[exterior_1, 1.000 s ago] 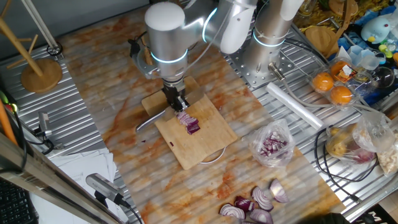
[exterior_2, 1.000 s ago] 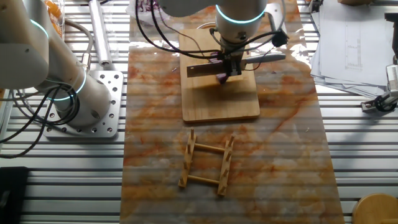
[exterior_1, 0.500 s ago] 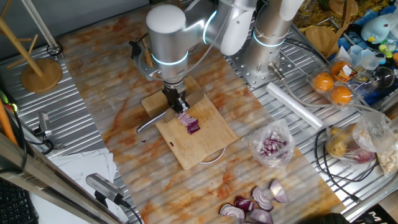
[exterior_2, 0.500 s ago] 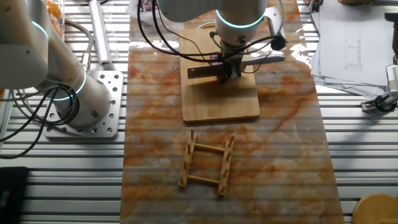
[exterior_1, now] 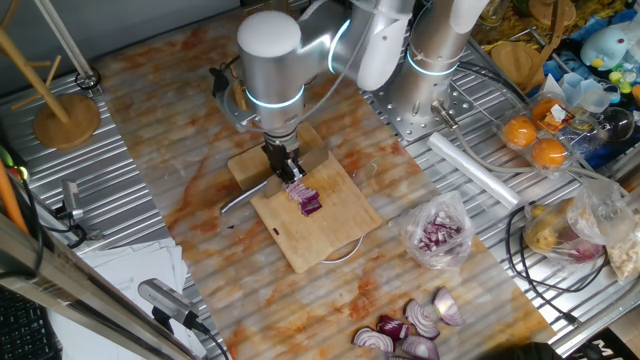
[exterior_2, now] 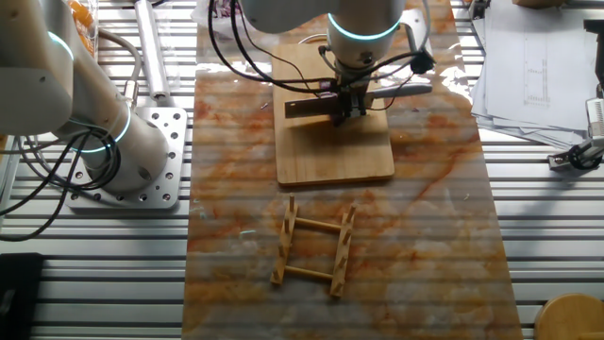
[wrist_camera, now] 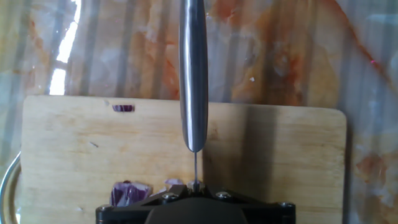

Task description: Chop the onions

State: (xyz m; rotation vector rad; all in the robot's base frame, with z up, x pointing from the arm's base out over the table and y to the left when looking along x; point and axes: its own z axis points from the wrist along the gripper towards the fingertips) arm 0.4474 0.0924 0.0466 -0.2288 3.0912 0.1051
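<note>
- Gripping the knife point(wrist_camera: 193, 74) by its blade end, the gripper point(exterior_1: 285, 166) keeps its fingers clamped for downward cuts.
- Onion wedge point(exterior_1: 305, 197) sits mid-board point(exterior_1: 330, 235), directly under the blade, ready for slicing.

The counter point(exterior_1: 180, 130) was viewed obliquely from above by one fixed camera, steeply from the opposite side by the other. The wooden board point(exterior_2: 335, 142) was shared; closely framed by the hand camera.
</note>
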